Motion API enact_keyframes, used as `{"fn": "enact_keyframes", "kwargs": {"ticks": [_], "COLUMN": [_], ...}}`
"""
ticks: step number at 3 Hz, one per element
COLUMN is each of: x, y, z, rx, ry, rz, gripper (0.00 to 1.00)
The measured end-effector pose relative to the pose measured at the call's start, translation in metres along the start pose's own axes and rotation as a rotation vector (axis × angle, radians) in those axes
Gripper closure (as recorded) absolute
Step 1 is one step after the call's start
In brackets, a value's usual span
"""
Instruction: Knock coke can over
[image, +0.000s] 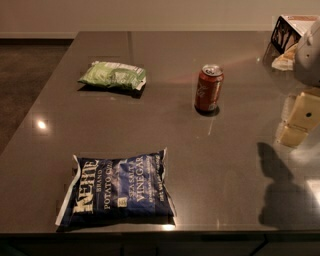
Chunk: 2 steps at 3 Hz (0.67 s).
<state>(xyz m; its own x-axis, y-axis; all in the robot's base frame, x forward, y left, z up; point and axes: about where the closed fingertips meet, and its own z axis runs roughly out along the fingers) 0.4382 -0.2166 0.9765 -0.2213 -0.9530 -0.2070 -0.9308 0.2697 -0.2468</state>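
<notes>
The coke can (208, 87) is a small red can with a silver top. It stands upright on the dark grey table (200, 165), right of the middle. My gripper (299, 122) is cream-coloured and hangs over the table at the right edge of the view. It is to the right of the can and a little nearer the front, well apart from it. Part of the arm (311, 50) shows above it.
A green chip bag (113, 75) lies at the back left. A blue Kettle chip bag (120, 190) lies at the front left near the table's edge. A box (290, 31) stands at the back right corner. The floor is beyond the left edge.
</notes>
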Motion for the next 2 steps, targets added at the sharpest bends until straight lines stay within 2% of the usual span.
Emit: {"fn": "enact_keyframes", "kwargs": {"ticks": [1,2], "x": [0.0,-0.001], "y": [0.0,-0.018], "z": [0.0,0.0], "rx": [0.0,0.024], "ry": [0.0,-0.008], "rz": [0.0,0.041], "gripper": [0.0,0.0]}}
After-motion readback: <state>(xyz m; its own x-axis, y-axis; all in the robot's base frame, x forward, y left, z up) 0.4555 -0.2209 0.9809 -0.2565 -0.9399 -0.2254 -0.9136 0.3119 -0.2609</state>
